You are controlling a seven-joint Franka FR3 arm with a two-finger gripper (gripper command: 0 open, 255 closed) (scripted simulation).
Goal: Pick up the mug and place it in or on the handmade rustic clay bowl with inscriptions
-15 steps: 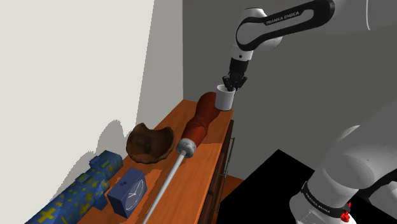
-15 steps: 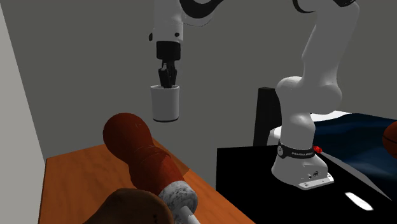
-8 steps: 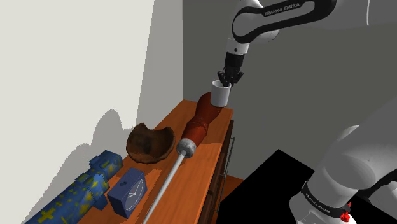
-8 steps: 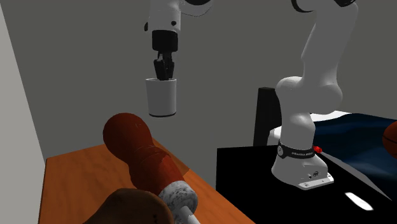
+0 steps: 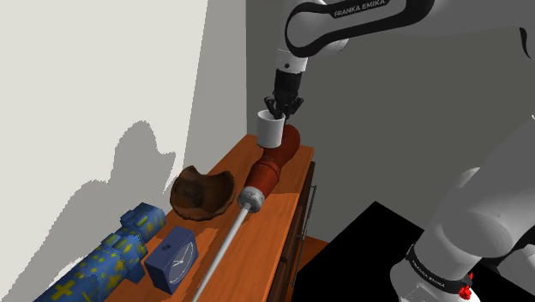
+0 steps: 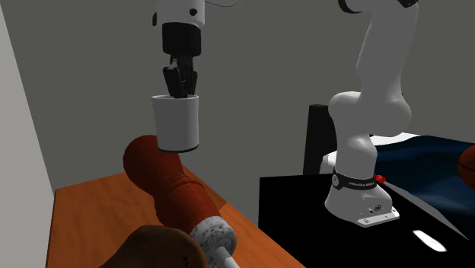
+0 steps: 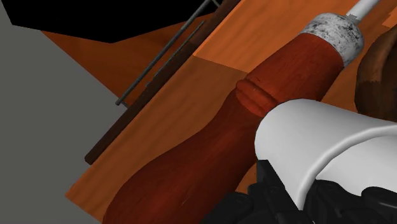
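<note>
On the wooden cabinet top (image 5: 276, 225), a blue roll with yellow crosses (image 5: 103, 262) lies at the near end, with a small blue clock (image 5: 174, 257) just beside it. Farther along, toward the wall-side edge, sits the brown bowl (image 5: 201, 194) with its uneven rim, empty. A long tool (image 5: 267, 172) lies lengthwise along the open edge, its thick red handle toward the far end. Above that handle's far end hangs the white mug (image 6: 176, 122), upright and clear of the wood, carried by the gripper (image 6: 180, 90), whose fingers are narrowed and pinch the mug's rim from above.

The step in hand appears to be the carry, since the mug is lifted but not yet over the bowl. The next move calls for bringing it back along the top toward the wall-side edge, keeping above the handle, centring it over the bowl, then lowering before letting go
</note>
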